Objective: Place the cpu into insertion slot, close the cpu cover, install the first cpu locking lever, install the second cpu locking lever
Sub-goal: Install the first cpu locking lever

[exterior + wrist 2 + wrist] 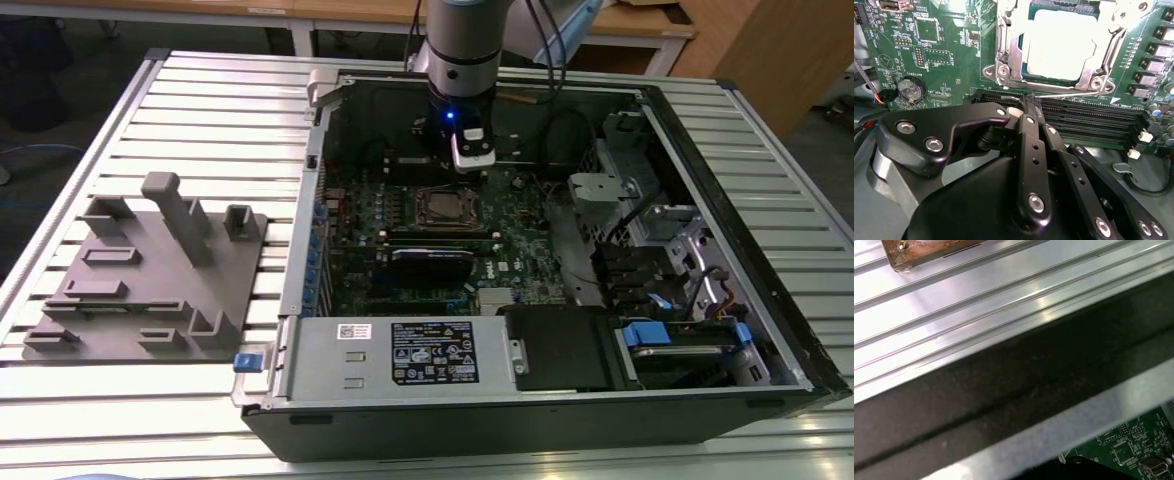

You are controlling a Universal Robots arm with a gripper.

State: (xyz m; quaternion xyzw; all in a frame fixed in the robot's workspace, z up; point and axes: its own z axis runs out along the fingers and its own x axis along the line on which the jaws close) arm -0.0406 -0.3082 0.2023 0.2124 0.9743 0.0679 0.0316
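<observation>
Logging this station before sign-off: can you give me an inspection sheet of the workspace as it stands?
Surface: slatted aluminium table carrying an open computer case.
Job's things: cpu sits in the insertion slot; cpu cover lies down around it; a thin locking lever runs along the socket edge nearest the gripper.
Clutter: grey fixture tray on the table, at the exterior view's left of the case.
Grippers: gripper shut, tips close to that lever.
Cables: black cables inside the case; thin wires by the coin battery.
Surroundings: wooden desks beyond the table.
</observation>
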